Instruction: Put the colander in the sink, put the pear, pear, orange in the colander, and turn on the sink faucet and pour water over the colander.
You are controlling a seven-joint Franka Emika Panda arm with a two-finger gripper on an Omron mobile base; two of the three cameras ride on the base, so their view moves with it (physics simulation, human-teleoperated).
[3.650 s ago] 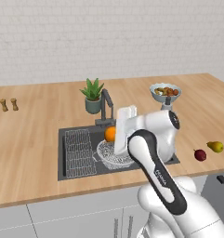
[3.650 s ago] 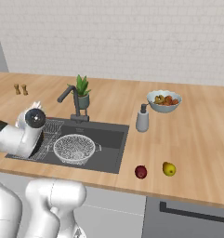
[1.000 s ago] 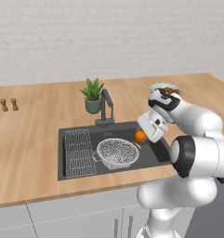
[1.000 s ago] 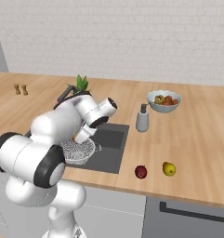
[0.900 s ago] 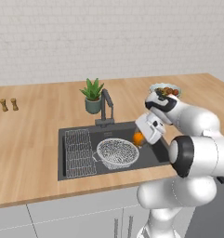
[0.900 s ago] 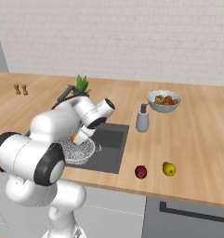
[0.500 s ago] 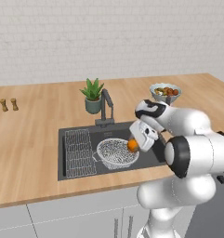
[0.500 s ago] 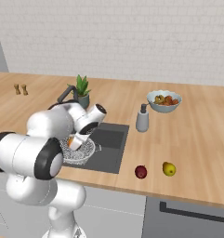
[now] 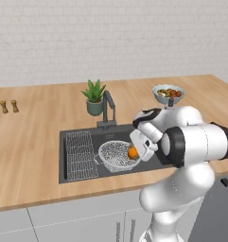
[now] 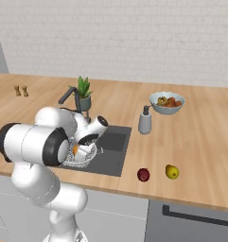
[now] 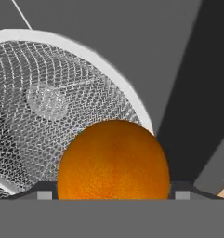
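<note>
Here, in the left base view, the round wire-mesh colander [image 9: 117, 155] sits in the dark sink [image 9: 77, 174], just right of a flat wire rack [image 9: 81, 149] lying in the same basin. The gripper [image 9: 135, 150] hangs over the colander's right rim with the orange [image 9: 133, 152] at its tip, just above the mesh. The faucet [image 9: 108, 108] stands at the far edge of the sink, with a potted plant [image 9: 94, 96] beside it. A pale fruit bowl [image 9: 168, 93] holding small mixed fruits sits on the worktop [image 9: 30, 137] to the far right, and two small wooden shakers [image 9: 8, 106] stand far left.

In the right base view, the orange [image 10: 75, 150] shows between the arm and the colander [image 10: 82, 157], over the bowl. A dark red pear [image 10: 143, 175] and a yellow pear [image 10: 171, 171] lie near each other on the near worktop, right of the sink and well apart from the gripper. A small grey bottle [image 10: 144, 120] stands beyond them, near the fruit bowl.

In the hand view, the orange [image 11: 114, 160] sits between the two fingers [image 11: 42, 189], gripped on both sides. Behind it lies the colander's white rim and empty mesh. No writing can be read anywhere.
</note>
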